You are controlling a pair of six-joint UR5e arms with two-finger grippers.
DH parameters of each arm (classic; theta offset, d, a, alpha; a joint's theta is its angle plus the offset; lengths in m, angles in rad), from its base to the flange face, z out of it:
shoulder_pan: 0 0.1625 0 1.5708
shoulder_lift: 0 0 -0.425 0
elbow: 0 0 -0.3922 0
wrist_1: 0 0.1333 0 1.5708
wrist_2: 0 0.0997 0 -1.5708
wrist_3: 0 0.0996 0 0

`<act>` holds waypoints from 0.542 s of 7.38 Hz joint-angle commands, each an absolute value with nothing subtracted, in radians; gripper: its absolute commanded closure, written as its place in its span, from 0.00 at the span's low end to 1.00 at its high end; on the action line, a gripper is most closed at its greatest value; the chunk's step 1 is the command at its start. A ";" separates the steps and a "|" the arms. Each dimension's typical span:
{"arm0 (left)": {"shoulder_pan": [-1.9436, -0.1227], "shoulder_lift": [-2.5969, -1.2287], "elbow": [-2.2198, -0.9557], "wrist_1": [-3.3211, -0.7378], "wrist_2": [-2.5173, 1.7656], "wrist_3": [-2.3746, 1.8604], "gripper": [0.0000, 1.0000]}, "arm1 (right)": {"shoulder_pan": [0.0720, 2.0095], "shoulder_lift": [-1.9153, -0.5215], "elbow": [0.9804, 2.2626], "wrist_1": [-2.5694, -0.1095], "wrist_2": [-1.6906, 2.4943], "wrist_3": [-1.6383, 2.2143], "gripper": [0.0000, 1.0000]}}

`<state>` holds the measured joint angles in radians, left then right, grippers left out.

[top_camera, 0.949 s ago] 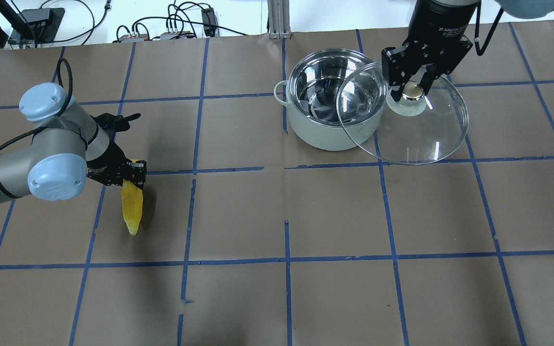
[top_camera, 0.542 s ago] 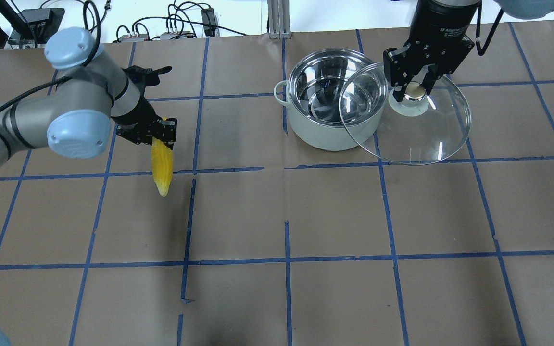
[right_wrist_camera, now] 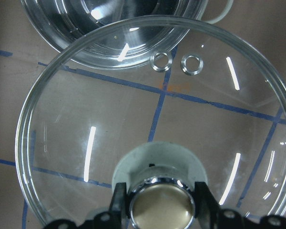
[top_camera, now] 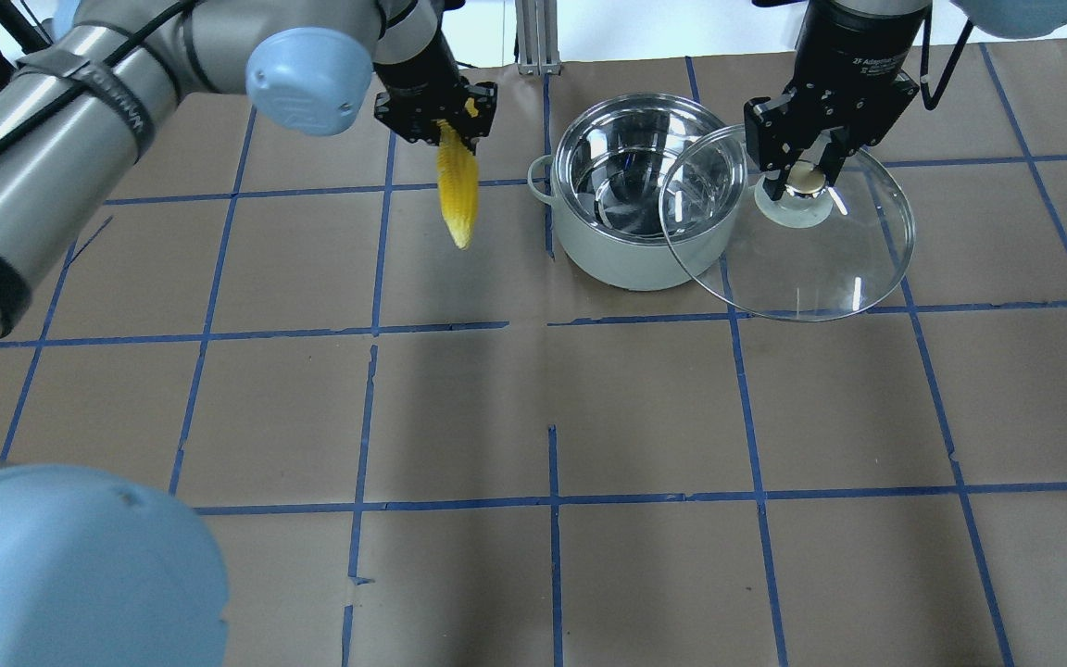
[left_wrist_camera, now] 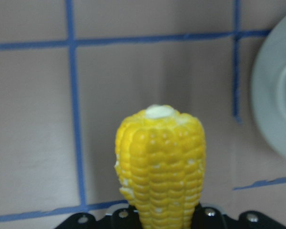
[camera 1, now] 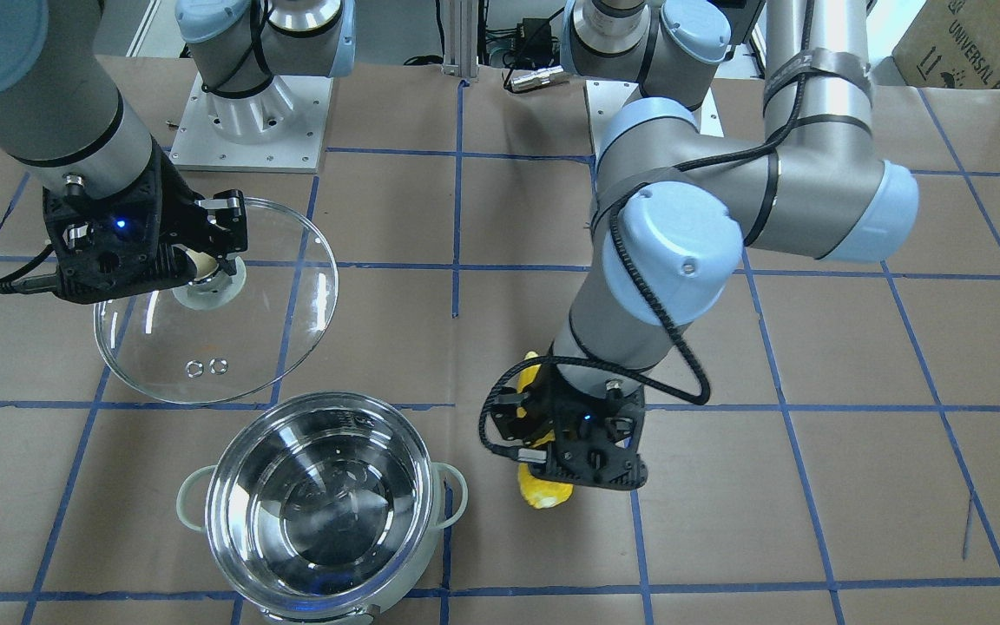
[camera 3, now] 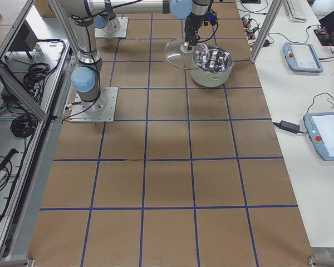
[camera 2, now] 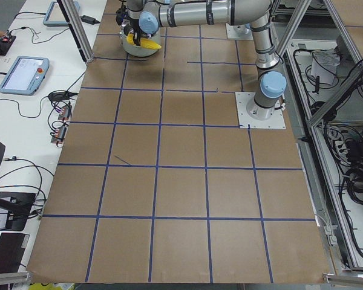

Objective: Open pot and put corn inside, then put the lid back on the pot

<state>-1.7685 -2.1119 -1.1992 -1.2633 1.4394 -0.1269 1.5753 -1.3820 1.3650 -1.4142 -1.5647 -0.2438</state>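
Note:
The mint-green pot [top_camera: 608,259] stands open and empty at the far middle of the table; it also shows in the front view [camera 1: 326,503]. My left gripper [top_camera: 445,130] is shut on the thick end of the yellow corn [top_camera: 458,190], which is held roughly level in the air just left of the pot. The corn also shows in the front view [camera 1: 542,495] and the left wrist view [left_wrist_camera: 159,162]. My right gripper [top_camera: 804,176] is shut on the knob [right_wrist_camera: 159,205] of the glass lid [top_camera: 811,250]. It holds the lid tilted, off the pot to the right, with its edge overlapping the pot's rim.
The table is covered in brown paper with a blue tape grid. Cables and small boxes [top_camera: 339,46] and a metal post [top_camera: 538,37] lie along the far edge behind the pot. The arm bases [camera 1: 248,121] stand at my side of the table.
My left arm has lifted the corn and carried it far right and towards the far edge, up beside the pot. My right gripper has shifted the lid slightly to the right.

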 commanded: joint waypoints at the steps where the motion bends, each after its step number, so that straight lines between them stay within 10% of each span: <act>1: -1.866 -2.285 -0.934 -1.278 1.443 -0.242 0.82 | 1.577 -1.432 1.440 -1.430 -1.560 -0.241 0.72; 4: -1.943 -2.394 -0.831 -1.321 1.459 -0.272 0.81 | 1.578 -1.457 1.497 -1.506 -1.565 -0.233 0.72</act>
<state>-1.9112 -2.3591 -0.8510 -1.3130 1.4502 -0.2645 1.5782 -1.4517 1.4868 -1.4928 -1.5642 -0.2356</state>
